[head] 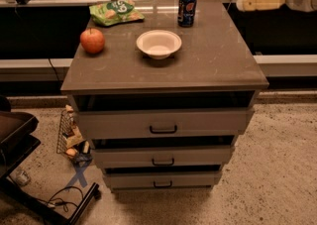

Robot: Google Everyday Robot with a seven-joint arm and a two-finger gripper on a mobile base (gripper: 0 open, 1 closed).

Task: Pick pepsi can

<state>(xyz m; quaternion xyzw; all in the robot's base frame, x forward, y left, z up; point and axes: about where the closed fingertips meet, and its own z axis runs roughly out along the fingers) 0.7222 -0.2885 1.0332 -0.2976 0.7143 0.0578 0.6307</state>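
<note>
The pepsi can (187, 8) stands upright near the back edge of the grey cabinet top (218, 55), a little right of centre. It is dark blue with a silver rim and a red-and-white logo. The gripper (246, 3) comes in from the upper right on a cream arm. It hovers beyond the cabinet's back right corner, well to the right of the can and not touching it.
A white bowl (159, 43) sits mid-top in front of the can. A red apple (92, 40) lies at the left and a green chip bag (116, 12) at the back left. Three shut drawers (163, 123) are below. A black stand (20, 135) and floor clutter are at the lower left.
</note>
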